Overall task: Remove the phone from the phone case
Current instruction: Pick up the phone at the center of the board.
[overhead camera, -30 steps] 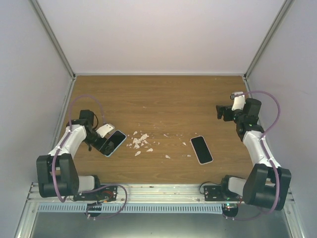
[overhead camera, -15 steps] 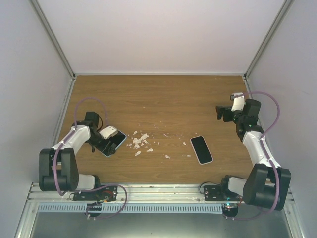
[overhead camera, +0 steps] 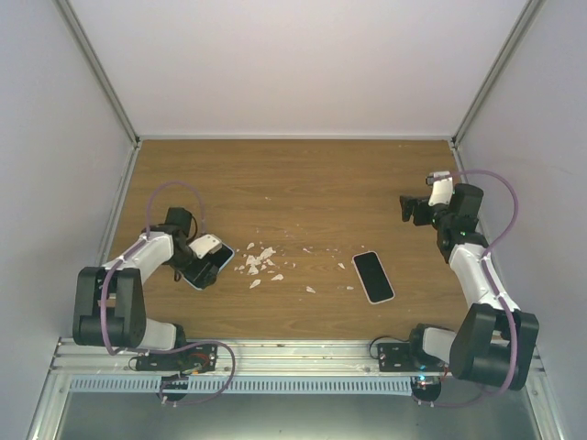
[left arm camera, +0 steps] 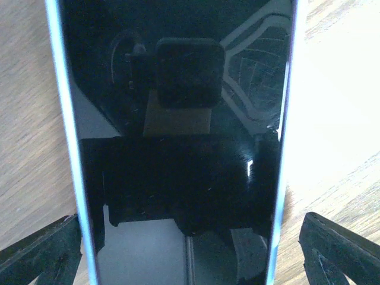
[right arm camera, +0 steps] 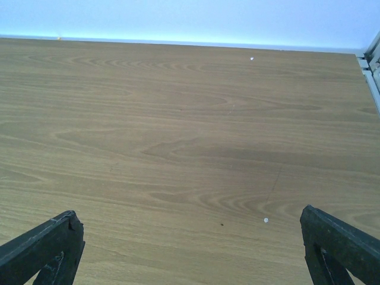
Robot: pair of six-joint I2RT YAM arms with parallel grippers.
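On inspection my left gripper (overhead camera: pixel 197 259) stood at its widest, low over the phone (left arm camera: pixel 178 148) near the left side of the table (overhead camera: pixel 303 179). In the left wrist view my fingers (left arm camera: pixel 41 252) sat one on either side of the phone's lower end, outside its long edges, with nothing clamped between them. The phone lay flat, screen up, the dark glass reflecting the camera above it. A pale blue edge (left arm camera: pixel 66 148) ran down each long side; this may have been the case, though at so close a range I could not confirm it. Just right of the phone a scatter of white fragments (overhead camera: pixel 260 262) lay on the wood. A second handset (overhead camera: pixel 373 276), dark-faced with a white border, lay flat right of centre, well apart from both tools. My right gripper (overhead camera: pixel 410 207) was held above the table's right side, jaws fully spread, empty, with only bare wood beneath it
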